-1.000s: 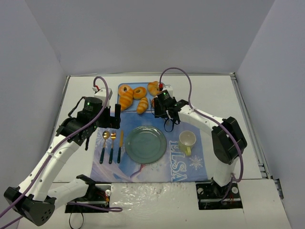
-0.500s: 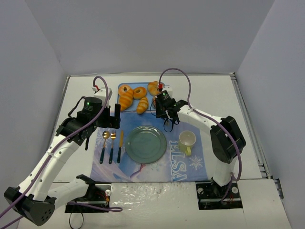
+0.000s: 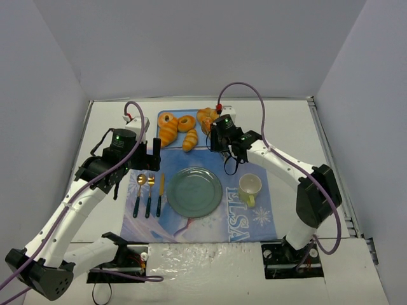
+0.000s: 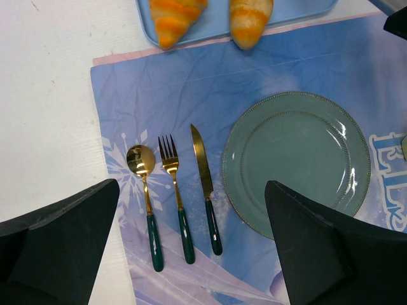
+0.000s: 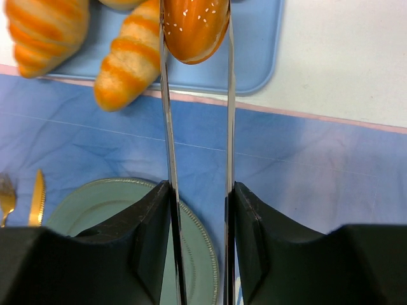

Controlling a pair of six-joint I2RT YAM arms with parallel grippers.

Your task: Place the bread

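On the placemat [image 3: 257,219], "ELSA" — right hand [image 5: 194,16] pinches the bread [image 5: 194,32].

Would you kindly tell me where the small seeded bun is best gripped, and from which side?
Grip the bun across its narrow middle, on the two smooth flanks, coming in from its rounded near end. It is oval, so the short width fits between the tongs, whose blades flank it this way. A croissant lies close beside it.

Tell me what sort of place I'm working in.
Probably a lab mock-up of a dining table: a placemat set with plate, cutlery and mug, a tray of pastries with the bread gripped in the right claw, plain white walls.
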